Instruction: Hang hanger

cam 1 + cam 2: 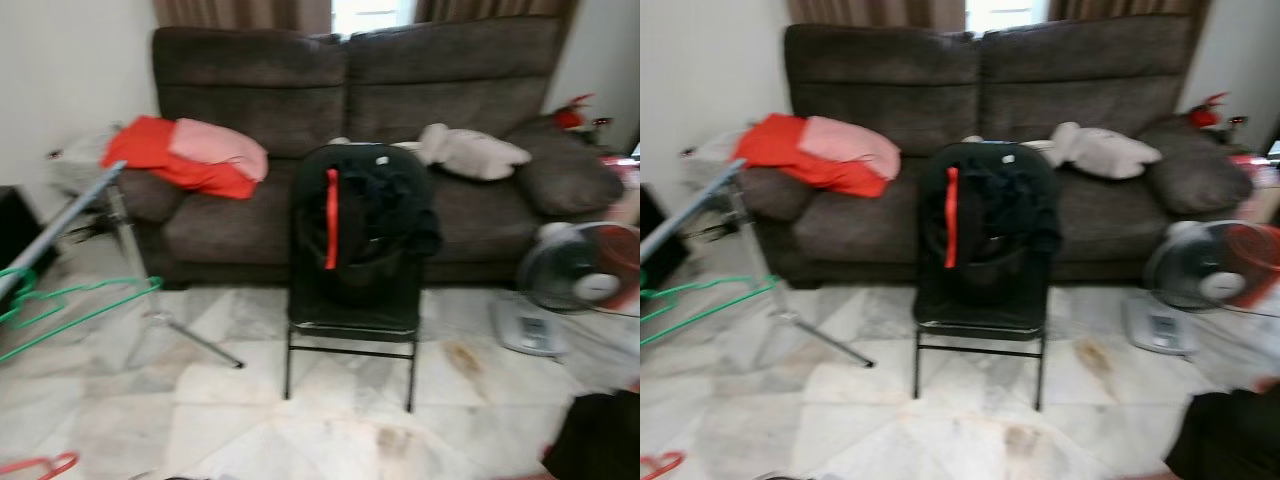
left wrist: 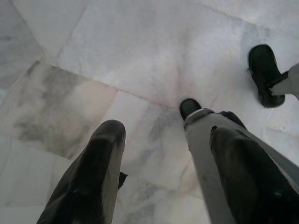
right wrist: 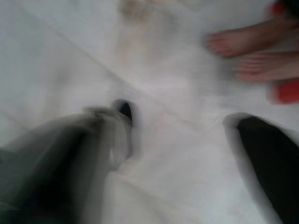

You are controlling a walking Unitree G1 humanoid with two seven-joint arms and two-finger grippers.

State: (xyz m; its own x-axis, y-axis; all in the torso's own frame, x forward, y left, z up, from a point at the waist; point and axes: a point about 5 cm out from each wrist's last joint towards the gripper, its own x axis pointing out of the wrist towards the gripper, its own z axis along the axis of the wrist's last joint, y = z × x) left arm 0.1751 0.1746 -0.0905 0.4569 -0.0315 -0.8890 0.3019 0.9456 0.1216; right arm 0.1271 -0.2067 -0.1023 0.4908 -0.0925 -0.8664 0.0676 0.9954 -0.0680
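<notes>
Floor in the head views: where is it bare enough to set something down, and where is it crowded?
Bare marble lies in front of the black folding chair, between the rack's leg and the fan. Crowded spots: green hangers on the left, a red hanger at the near left corner, dark fabric near right. The sofa holds clothes and cushions.

Sofa (image 1: 890, 120): dark brown, across the upper half of the frame, against the wall.
Red and pink clothes (image 1: 820, 150): piled on the sofa's left arm.
Pale cushion (image 1: 1105, 150): on the sofa seat, right of centre.
Folding chair (image 1: 980, 270): black, centre, on the marble floor (image 1: 840, 400), dark clothes and a red strip piled on it.
Green hangers (image 1: 700, 300): left edge, hanging from a grey rack (image 1: 690, 215).
Red hanger (image 1: 660, 463): lower left corner.
Fan (image 1: 1215, 265): right edge, on the floor.
</notes>
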